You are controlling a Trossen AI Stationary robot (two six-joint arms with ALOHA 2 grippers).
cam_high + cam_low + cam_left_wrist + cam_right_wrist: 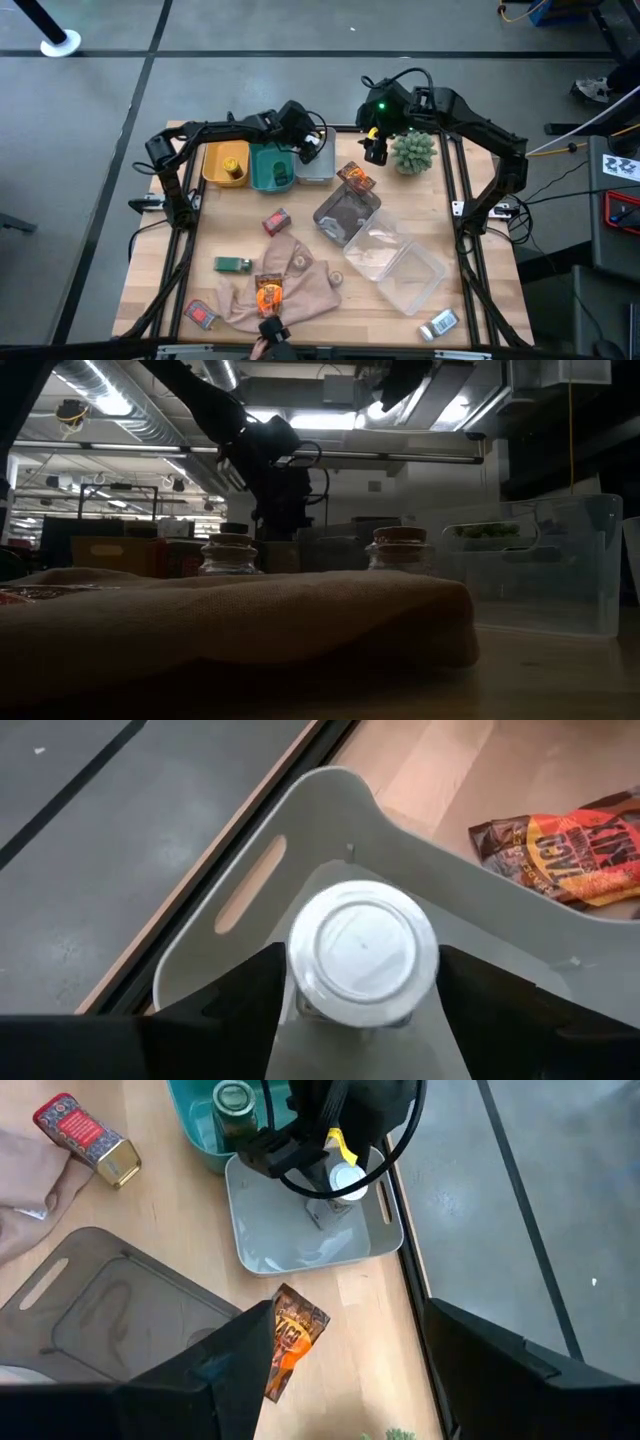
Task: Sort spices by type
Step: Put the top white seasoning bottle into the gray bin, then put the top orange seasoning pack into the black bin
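Note:
My left gripper (312, 150) is at the table's far edge, over a grey bin (318, 172), shut on a white-capped jar (362, 955). My right gripper (375, 146) hangs open and empty above the far edge, near an orange-brown sachet (357, 180) that lies flat on the table. A yellow bin (212, 160) holds a yellow jar (232, 170). A teal bin (262, 180) holds a jar (233, 1098). A red packet (276, 221), a green box (232, 264) and another red packet (200, 314) lie on the table. A second sachet (268, 293) lies on the beige cloth (300, 290). My left gripper has the jar between its two fingers (250, 995), one on each side of the jar just under its cap (300, 990). The fingers come from above, pointing down into the grey bin. The jar stands upright. Whether its base is on the bin floor does not show.
A green plant ball (413, 152) sits at the far right. A grey tub (345, 215) and a clear tub (405, 265) lie mid-table. Two small jars (232, 552) (398, 550) stand by the cloth. A white-capped bottle (438, 323) lies at the near right.

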